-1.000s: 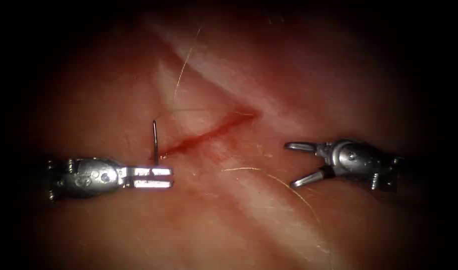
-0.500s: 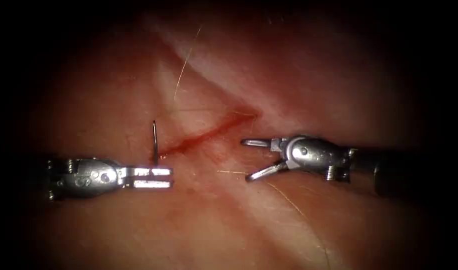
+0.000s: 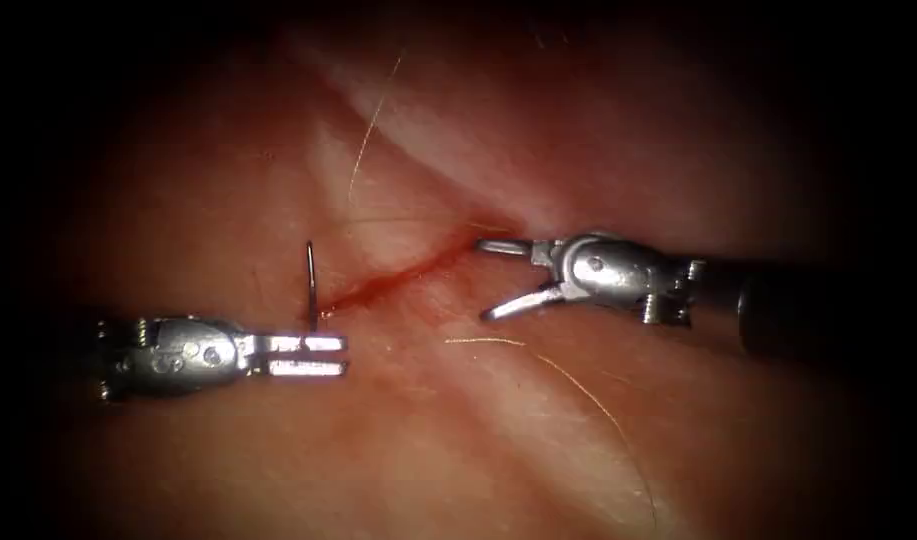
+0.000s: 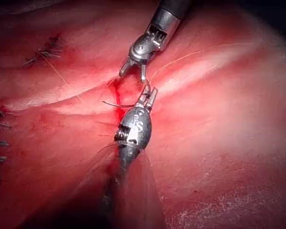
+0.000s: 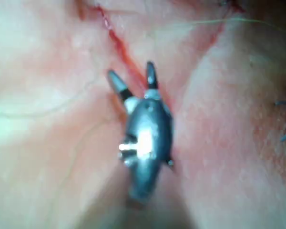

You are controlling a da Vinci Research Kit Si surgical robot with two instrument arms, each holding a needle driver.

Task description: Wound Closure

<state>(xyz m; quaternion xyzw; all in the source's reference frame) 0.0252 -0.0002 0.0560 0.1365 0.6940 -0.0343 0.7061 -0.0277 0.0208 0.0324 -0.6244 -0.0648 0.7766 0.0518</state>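
The cut (image 3: 418, 268) runs as a red line across the tissue (image 3: 458, 440). At its left end the needle (image 3: 310, 285) stands upright, and the left tool (image 3: 313, 355) is shut on the needle's lower end. I cannot tell whether any of the needle is in the tissue. In the left wrist view the needle (image 4: 121, 104) reaches sideways from the left tool (image 4: 148, 97) across the red fluid. The right tool (image 3: 486, 280) is open and holds nothing; its upper jaw sits at the cut's right end. It is also seen open over the cut (image 5: 117, 43) as the right tool (image 5: 133, 76).
Pale thread (image 3: 373, 120) trails up from the cut, and another strand (image 3: 578, 385) curves over the tissue on the right. The right tool (image 4: 132, 74) hangs just beyond the left tool's jaws. Older dark stitches (image 4: 43, 50) lie farther off on the tissue.
The right tool has travelled left and upward, from well right of the cut to its right end, jaws staying open. The left tool and the needle have not moved.
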